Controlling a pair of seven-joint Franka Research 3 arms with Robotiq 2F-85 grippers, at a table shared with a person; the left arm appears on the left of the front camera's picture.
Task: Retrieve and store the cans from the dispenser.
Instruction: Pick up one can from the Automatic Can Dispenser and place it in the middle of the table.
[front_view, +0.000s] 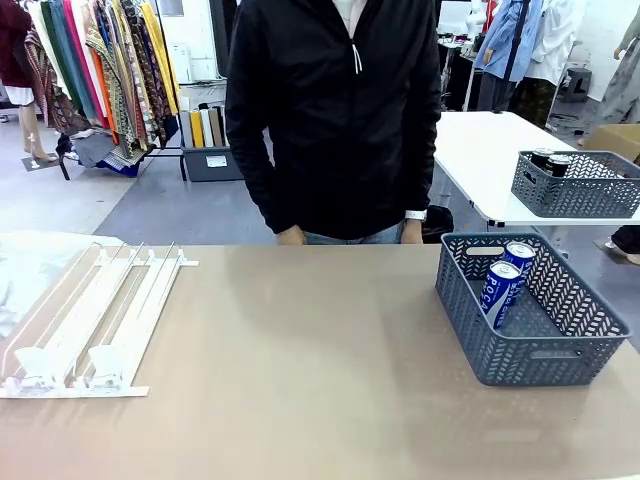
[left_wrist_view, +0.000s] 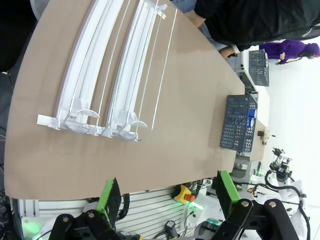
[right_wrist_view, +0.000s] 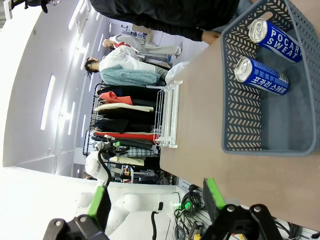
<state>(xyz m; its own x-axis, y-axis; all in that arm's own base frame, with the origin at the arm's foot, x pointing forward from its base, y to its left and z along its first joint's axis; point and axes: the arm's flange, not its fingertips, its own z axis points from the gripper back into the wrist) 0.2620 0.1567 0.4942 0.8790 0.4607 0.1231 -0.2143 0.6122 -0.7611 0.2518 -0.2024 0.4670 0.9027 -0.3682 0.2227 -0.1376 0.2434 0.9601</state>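
Standing at the far side of the tan surface (front_view: 300, 360), a person in a black zip jacket (front_view: 335, 110) faces the robot, hands (front_view: 412, 232) low at the far edge. The dispenser (front_view: 95, 320) lies on the left part of the surface, its white rails running from far to near and its white stoppers (front_view: 70, 365) at the near end; its lanes hold no cans. On the right sits a grey lattice basket (front_view: 530, 305) with two blue Pocari Sweat cans (front_view: 505, 280) standing side by side inside, silver tops facing up. A second grey basket (front_view: 578, 185) with dark cans (front_view: 550, 160) stands on a white table (front_view: 490, 150) farther back on the right.

From the left wrist, the left gripper (left_wrist_view: 167, 192) hangs off the near edge of the surface, its green-padded fingers (left_wrist_view: 107, 195) spread wide with nothing between them. The dispenser (left_wrist_view: 107, 75) lies beyond them with its stoppers nearest the camera, and the grey basket (left_wrist_view: 240, 122) sits well apart at the other end of the surface.

From the right wrist, the right gripper (right_wrist_view: 155, 197) also hangs off the near edge, its fingers (right_wrist_view: 212, 192) parted and holding nothing. The basket (right_wrist_view: 265, 85) lies close ahead, the two blue cans (right_wrist_view: 262, 75) side by side in it, one touching the basket wall, and the dispenser (right_wrist_view: 167, 115) shows farther along the surface.
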